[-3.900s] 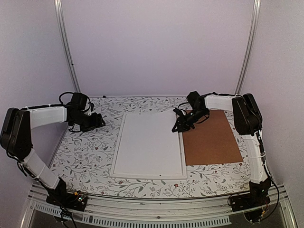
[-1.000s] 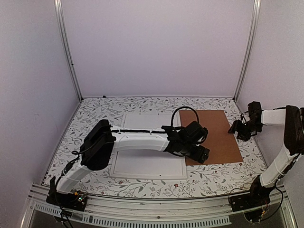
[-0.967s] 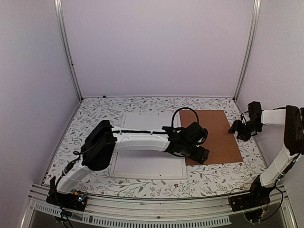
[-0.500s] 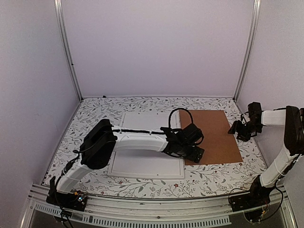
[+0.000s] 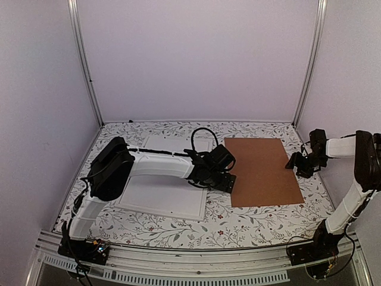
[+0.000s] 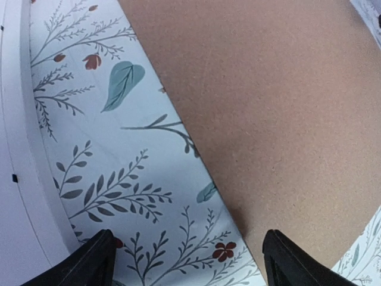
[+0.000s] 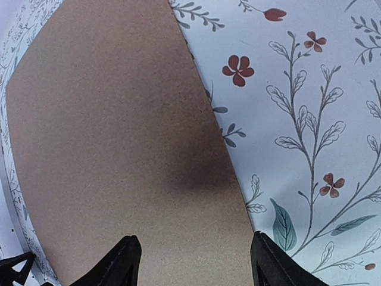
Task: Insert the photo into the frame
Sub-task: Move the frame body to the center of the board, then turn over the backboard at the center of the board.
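The frame (image 5: 158,211) lies flat left of centre, a thin white rectangle partly under my left arm. The plain white surface inside its border looks like the photo (image 5: 166,193), back up; no picture side shows. My left gripper (image 5: 230,183) hangs open and empty over the strip of tablecloth between the frame's right edge (image 6: 12,149) and the brown panel (image 5: 265,173). In the left wrist view the left gripper (image 6: 190,265) has nothing between its fingertips. My right gripper (image 5: 296,162) is open over the panel's right edge (image 7: 226,161). The right gripper (image 7: 199,265) is empty too.
The brown hardboard panel (image 6: 268,89) lies flat at the right. A floral tablecloth (image 5: 250,223) covers the table. Metal posts (image 5: 83,65) and pale walls stand close round the back and sides.
My left arm has swung right, then a little back left, and the frame has slid left with it, so a strip of cloth now separates it from the brown panel. The right arm has moved right.
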Robot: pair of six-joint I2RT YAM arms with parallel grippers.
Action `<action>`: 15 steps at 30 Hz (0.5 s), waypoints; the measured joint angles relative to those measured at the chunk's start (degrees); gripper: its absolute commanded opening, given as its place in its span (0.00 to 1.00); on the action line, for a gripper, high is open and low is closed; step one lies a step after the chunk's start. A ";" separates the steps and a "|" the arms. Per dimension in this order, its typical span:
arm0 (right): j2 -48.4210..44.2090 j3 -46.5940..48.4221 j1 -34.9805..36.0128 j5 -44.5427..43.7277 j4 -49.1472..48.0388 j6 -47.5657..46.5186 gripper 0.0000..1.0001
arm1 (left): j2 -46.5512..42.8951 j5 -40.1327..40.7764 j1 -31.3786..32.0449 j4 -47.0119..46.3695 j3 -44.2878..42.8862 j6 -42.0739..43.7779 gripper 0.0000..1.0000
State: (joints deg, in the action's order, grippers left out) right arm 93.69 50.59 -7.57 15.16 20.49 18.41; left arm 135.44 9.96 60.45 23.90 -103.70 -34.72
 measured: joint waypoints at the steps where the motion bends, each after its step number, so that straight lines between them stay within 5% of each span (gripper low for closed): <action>1: 0.72 0.20 0.00 -0.02 -0.09 -0.02 0.66 | 0.00 -0.39 -0.33 0.02 -0.22 -0.07 0.89; 15: 4.04 1.68 -0.11 -0.20 -0.81 -0.31 0.66 | 3.76 -7.06 -0.83 -3.48 -5.35 -4.02 0.88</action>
State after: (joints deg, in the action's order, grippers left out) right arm 97.73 52.27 -7.68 14.96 19.68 18.11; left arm 139.20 2.90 59.61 20.43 -109.06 -38.74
